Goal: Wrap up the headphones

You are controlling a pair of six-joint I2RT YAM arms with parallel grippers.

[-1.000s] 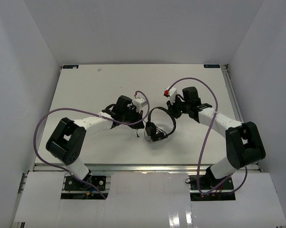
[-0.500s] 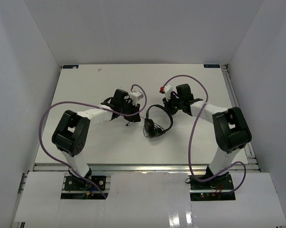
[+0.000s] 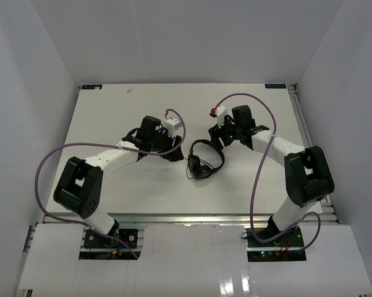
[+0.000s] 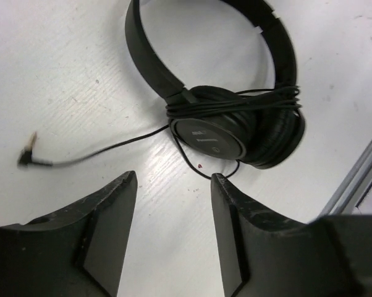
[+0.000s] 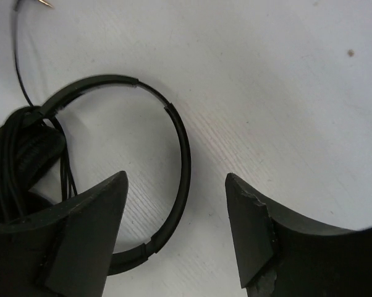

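The black headphones (image 3: 204,162) lie on the white table (image 3: 112,111) between my two arms. Their earcups (image 4: 235,127) are stacked, with the thin cord wound around them. A short loose end runs left to the plug (image 4: 26,156). My left gripper (image 3: 173,153) hangs just left of them, open, with only bare table between its fingers (image 4: 173,180). My right gripper (image 3: 221,138) is open over the headband (image 5: 185,148), which lies below the gap between the fingers, apart from both. The earcups (image 5: 16,164) sit at the left edge of the right wrist view.
White walls close in the table on the left, back and right. Purple arm cables (image 3: 173,133) loop above both wrists. A metal rail (image 4: 359,179) runs along the near table edge, to the right of the earcups in the left wrist view.
Both grippers have opened from shut. The headphones now lie free on the table, a little farther back. Both wrists have drawn slightly away from them.
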